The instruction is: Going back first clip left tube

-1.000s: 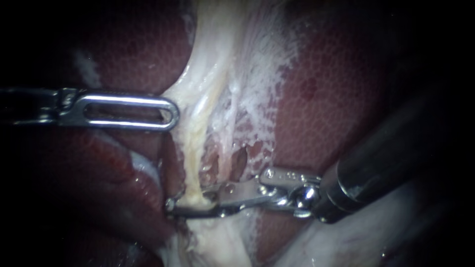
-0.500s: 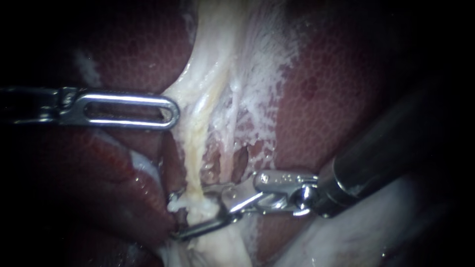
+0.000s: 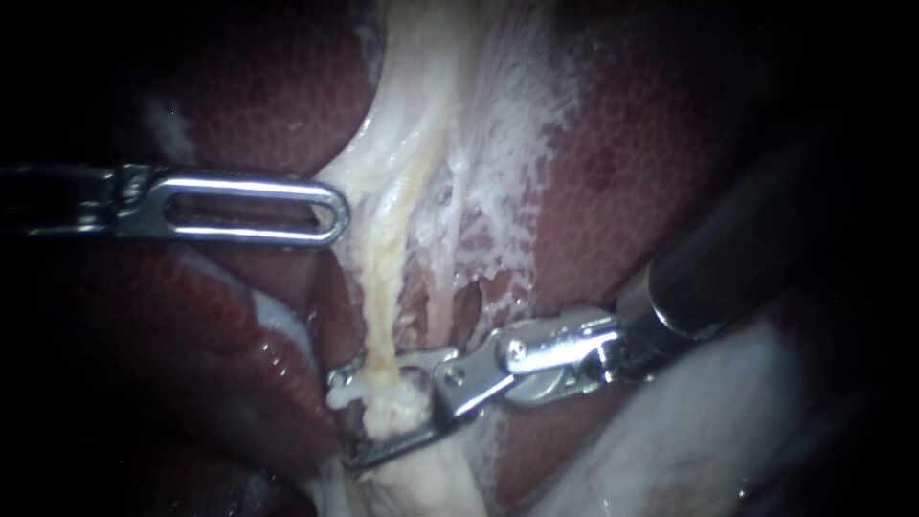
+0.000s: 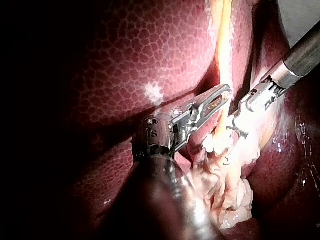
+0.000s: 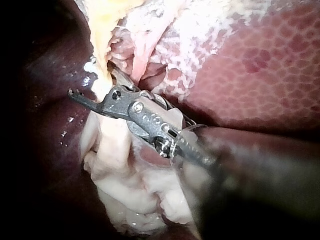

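Jaws of right instrument (image 3: 347, 418) parted, nothing gripped, astride left tube (image 3: 383, 325) low against liver (image 3: 622, 191); clip visible across tube. Recommended: straight withdrawal along shaft axis, jaws wide, no snagging or dragging of tube.

My left instrument (image 3: 330, 211) is lying level, its tip resting against the edge of the pale tube (image 3: 383, 306). My right instrument (image 3: 349, 418) is reaching across that tube further down, its jaws standing apart with the tube passing between them.
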Motion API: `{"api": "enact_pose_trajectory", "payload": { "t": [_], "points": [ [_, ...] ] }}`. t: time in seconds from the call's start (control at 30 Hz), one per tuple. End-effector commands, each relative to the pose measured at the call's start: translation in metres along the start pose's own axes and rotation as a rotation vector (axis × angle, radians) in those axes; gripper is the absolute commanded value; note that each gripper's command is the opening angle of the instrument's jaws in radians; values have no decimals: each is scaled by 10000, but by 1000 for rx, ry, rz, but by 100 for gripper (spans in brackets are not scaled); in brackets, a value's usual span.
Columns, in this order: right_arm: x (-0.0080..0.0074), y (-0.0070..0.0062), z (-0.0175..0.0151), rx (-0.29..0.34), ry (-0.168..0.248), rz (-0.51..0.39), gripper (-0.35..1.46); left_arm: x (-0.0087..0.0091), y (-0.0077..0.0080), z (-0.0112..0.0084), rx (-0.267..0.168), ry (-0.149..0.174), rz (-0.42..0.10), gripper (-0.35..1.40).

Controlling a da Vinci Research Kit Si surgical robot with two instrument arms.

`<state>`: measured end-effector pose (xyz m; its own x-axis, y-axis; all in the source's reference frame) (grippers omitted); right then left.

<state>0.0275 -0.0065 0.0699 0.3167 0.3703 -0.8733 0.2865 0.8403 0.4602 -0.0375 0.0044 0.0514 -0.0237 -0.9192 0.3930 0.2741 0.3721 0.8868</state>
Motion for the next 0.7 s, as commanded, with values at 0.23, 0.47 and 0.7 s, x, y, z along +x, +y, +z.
{"api": "enact_pose_trajectory", "payload": {
  "t": [0.23, 0.47, 0.7],
  "points": [
    [2, -5, -7, -7, 8, 183, 57, 1, 0, 0, 0, 0, 1, -35],
    [2, -7, -8, -12, 31, 284, 58, 1, 0, 0, 0, 0, 1, -35],
    [4, -4, -18, -12, 32, 287, 58, 1, 0, 0, 0, 0, 1, -35]
  ]
}}
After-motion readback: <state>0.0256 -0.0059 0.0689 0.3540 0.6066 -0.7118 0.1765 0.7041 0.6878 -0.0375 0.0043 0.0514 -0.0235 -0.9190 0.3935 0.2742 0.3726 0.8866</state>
